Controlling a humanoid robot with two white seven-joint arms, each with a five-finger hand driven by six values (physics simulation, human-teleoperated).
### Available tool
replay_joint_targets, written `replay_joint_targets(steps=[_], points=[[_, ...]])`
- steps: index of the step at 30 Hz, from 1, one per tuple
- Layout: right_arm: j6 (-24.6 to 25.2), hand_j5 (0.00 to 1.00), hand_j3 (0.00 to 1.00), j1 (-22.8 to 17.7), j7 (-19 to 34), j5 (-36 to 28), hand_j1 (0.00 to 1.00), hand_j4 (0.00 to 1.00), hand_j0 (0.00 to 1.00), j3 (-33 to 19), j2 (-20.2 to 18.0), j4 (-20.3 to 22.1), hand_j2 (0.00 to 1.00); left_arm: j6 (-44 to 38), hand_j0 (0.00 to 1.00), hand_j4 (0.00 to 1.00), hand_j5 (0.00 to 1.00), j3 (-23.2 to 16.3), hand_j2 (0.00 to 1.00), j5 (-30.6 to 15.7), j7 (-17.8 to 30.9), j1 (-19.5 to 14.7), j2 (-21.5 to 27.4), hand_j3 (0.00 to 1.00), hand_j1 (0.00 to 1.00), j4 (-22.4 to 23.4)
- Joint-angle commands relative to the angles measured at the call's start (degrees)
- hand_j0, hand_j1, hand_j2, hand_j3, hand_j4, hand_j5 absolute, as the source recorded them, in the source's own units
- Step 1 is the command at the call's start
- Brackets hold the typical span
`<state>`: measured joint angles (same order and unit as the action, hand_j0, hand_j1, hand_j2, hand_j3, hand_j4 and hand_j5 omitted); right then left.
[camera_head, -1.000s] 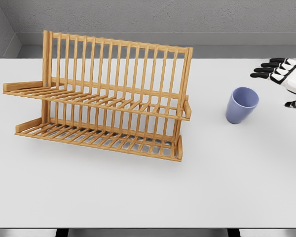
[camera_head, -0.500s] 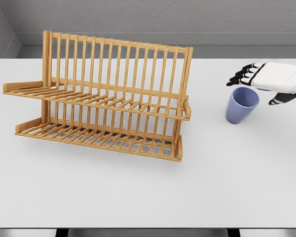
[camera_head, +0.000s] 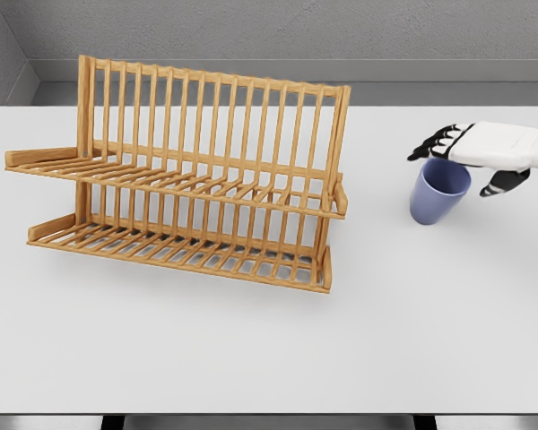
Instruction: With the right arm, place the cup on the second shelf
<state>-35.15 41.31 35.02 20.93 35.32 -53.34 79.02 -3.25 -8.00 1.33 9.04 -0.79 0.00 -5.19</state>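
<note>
A blue-violet cup [camera_head: 437, 193] stands on the white table [camera_head: 269, 349] at the right, tilted slightly with its mouth up. My right hand [camera_head: 462, 163] reaches in from the right edge and hovers just over the cup's rim, fingers [camera_head: 430, 145] stretched left past it and thumb [camera_head: 504, 182] to the cup's right; it is open and holds nothing. The wooden two-tier dish rack [camera_head: 188, 179] stands left of the cup. Its upper shelf [camera_head: 179, 181] and lower shelf [camera_head: 179, 251] hold nothing. The left arm is out of view.
A grey wall runs behind the table's back edge. The rack's tall slatted back rises above the upper shelf. A gap of bare table separates the rack's right end from the cup.
My right hand has moved left and down from the right edge until it hangs over the cup's rim. The cup and rack have not moved.
</note>
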Motion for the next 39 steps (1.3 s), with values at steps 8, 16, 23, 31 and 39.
replay_joint_targets(steps=[8, 16, 23, 31, 39], points=[[0.15, 1.0, 1.0, 2.02, -0.02, -0.18, 1.0, 1.0, 1.0, 3.44, 2.1, -3.79, 1.0, 0.0, 1.0, 1.0, 1.0, 0.0, 1.0, -0.01, 0.01, 0.0, 0.0, 1.0, 1.0, 0.01], [0.15, 1.0, 1.0, 2.02, -0.02, -0.18, 1.0, 1.0, 1.0, 4.75, 2.19, -4.31, 1.0, 0.0, 1.0, 1.0, 1.0, 0.0, 1.0, -0.01, 0.01, 0.0, 0.0, 1.0, 1.0, 0.01], [0.15, 0.75, 0.75, 2.02, -0.02, -0.18, 0.75, 0.75, 0.75, 4.75, 2.19, -4.23, 0.75, 0.0, 1.0, 1.0, 1.0, 0.0, 1.0, -0.01, 0.01, 0.0, 0.0, 1.0, 1.0, 0.01], [0.15, 0.64, 0.64, 2.02, -0.02, -0.18, 0.64, 0.64, 0.64, 4.75, 2.19, -4.14, 0.64, 0.0, 1.0, 1.0, 1.0, 0.0, 1.0, -0.01, 0.01, 0.0, 0.0, 1.0, 1.0, 0.01], [0.15, 0.63, 0.63, 2.11, -0.02, -0.27, 0.63, 0.63, 0.63, 4.14, 1.84, -3.61, 0.63, 0.0, 1.0, 1.0, 1.0, 0.0, 1.0, -0.01, 0.01, 0.0, 0.0, 1.0, 1.0, 0.01]])
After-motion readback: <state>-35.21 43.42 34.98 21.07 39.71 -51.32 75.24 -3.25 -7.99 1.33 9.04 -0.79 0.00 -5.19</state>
